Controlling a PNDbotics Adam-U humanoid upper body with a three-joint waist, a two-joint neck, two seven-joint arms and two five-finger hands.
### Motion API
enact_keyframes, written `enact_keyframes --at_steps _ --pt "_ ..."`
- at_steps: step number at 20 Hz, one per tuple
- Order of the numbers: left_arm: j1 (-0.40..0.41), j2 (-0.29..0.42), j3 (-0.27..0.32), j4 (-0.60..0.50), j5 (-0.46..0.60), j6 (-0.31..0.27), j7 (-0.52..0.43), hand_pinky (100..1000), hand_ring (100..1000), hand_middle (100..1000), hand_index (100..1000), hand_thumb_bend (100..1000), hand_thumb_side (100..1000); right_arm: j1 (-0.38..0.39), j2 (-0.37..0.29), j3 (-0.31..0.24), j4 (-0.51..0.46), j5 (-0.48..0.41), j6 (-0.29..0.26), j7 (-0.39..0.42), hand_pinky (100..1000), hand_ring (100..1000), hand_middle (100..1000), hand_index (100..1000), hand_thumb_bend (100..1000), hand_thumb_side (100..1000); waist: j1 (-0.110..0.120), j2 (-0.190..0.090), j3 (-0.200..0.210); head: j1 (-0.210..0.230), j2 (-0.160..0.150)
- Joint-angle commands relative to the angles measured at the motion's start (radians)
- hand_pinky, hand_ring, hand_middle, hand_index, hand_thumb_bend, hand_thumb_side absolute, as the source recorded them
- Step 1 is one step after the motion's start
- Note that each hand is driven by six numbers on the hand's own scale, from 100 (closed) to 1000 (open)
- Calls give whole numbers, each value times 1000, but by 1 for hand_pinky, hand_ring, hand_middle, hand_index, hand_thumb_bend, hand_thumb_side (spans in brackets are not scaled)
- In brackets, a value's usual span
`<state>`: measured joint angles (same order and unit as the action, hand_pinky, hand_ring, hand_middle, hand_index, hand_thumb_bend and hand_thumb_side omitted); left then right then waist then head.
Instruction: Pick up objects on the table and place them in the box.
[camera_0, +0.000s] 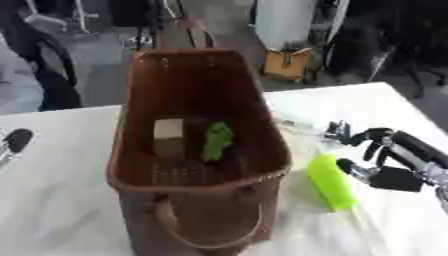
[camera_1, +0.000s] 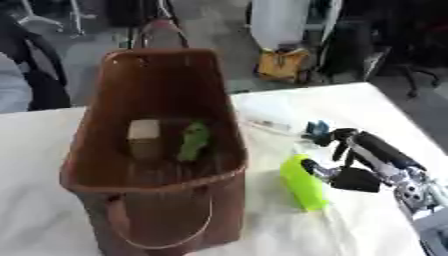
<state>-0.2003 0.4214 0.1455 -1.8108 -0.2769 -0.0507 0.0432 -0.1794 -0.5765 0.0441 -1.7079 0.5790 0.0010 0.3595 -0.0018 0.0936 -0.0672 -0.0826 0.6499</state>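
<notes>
A tall brown woven basket stood on the white counter. The right hand hovered near a bright green tube.

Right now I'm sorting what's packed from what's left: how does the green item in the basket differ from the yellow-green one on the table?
The darker green item lies inside the brown basket beside a tan block; the brighter yellow-green cylinder lies on the white table, outside, next to the right hand. The cylinder looks larger and smoother; the item in the basket is irregular. Both are greenish.

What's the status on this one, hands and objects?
Right hand open beside lime-green object, not gripping. Left hand barely visible at left edge. Brown basket holds tan block and green item. Nothing blocking.
</notes>
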Motion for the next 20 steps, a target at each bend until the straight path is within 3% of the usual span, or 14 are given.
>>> enact_keyframes --at_steps 1,20 --pt "-9 29 6 -14 5 -1 0 672 633 651 790 744 482 -10 -30 -9 -9 3 1 -1 518 608 740 824 435 743 -1 -12 1 0 -9" --pt "-9 29 4 -15 5 -3 -1 672 633 651 790 747 485 -7 -28 -4 1 7 2 7 518 609 740 826 435 747 -2 -13 4 3 -8"
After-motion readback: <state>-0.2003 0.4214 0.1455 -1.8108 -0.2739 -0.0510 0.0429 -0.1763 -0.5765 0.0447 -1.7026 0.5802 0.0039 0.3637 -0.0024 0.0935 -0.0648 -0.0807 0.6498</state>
